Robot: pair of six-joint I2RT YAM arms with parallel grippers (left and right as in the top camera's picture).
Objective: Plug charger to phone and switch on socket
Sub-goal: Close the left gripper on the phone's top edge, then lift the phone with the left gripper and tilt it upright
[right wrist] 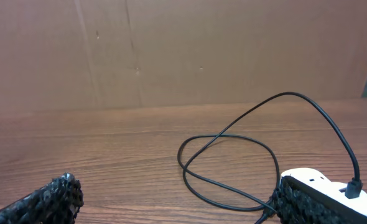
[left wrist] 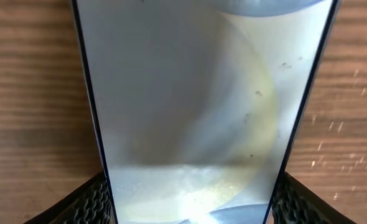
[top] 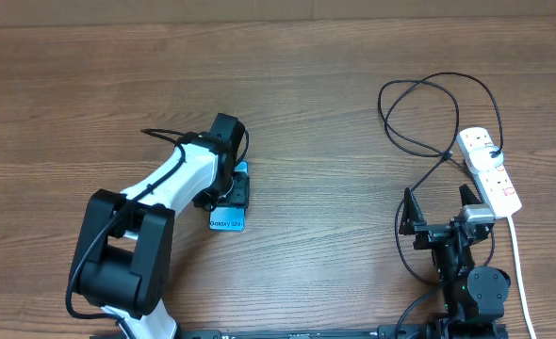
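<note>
The phone (top: 229, 220) lies flat on the wooden table left of centre, its light blue end with the printed text showing below my left gripper (top: 227, 185). In the left wrist view the phone (left wrist: 196, 93) fills the frame, and the left gripper (left wrist: 186, 208) is shut on it, its fingers (left wrist: 90, 205) pressed against both long edges. The white socket (top: 490, 169) sits at the right. The charger (top: 429, 94) cable loops behind it, with its black plug (top: 494, 152) in a white charger in an outlet. My right gripper (top: 438, 209) stands open just left of the socket, holding nothing.
The right wrist view shows the charger cable (right wrist: 233, 149) coiled ahead of the open right gripper (right wrist: 177, 208), with the socket (right wrist: 323, 186) behind the right finger. A thick white cord (top: 518, 268) runs from the socket to the table's front edge. A brown wall stands behind.
</note>
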